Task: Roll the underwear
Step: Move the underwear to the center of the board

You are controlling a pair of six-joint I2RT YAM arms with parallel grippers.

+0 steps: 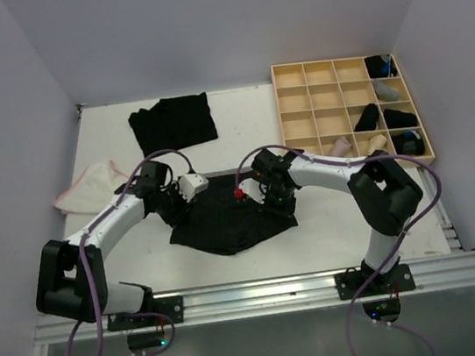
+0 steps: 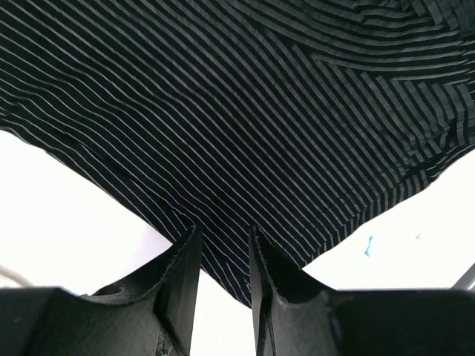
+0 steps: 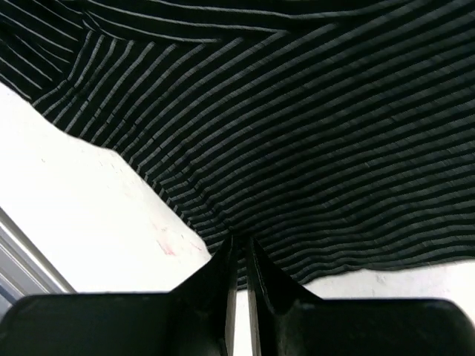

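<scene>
On the table (image 1: 334, 235), one striped brief (image 1: 226, 224) lies spread, room open around its edges; left gripper (image 2: 224, 236) stands narrowly parted at one edge, right gripper (image 3: 239, 240) is shut over the hem.

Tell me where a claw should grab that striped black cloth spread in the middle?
By its rim, not the middle. The striped underwear lies flat on the table, so only the hem offers something to pinch. I would come in low from the side, at the pointed corner the left wrist view shows.
</scene>
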